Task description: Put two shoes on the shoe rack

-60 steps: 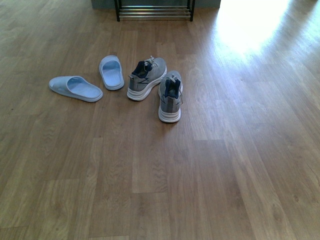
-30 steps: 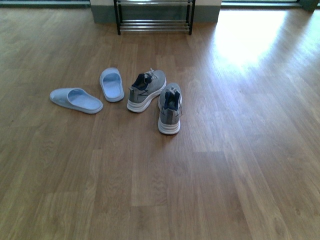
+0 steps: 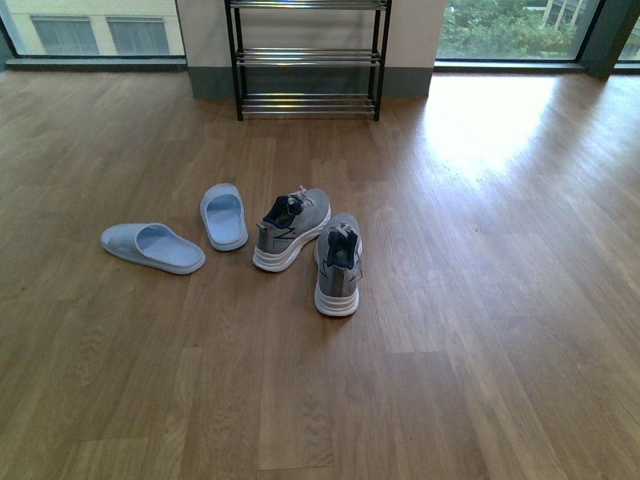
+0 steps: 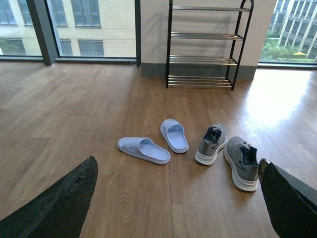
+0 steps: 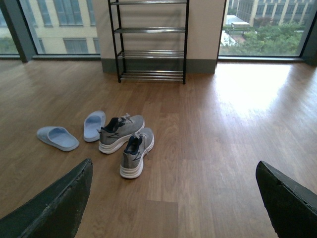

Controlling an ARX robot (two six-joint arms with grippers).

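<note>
Home-like room — shoe rack (image 3: 308,57), slippers (image 3: 223,215)

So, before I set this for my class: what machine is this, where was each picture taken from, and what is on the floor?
It is a robot with two arms, each ending in a grasping tool. One picture comes from a camera on its body, looking ahead; the other two come from its wrists. The dark shapes at the edges of the wrist pictures are the left tool and the right tool, both open and holding nothing. On the wooden floor sit two grey sneakers, close together, beside two pale blue slippers. The shoe rack stands by the far wall.
</note>
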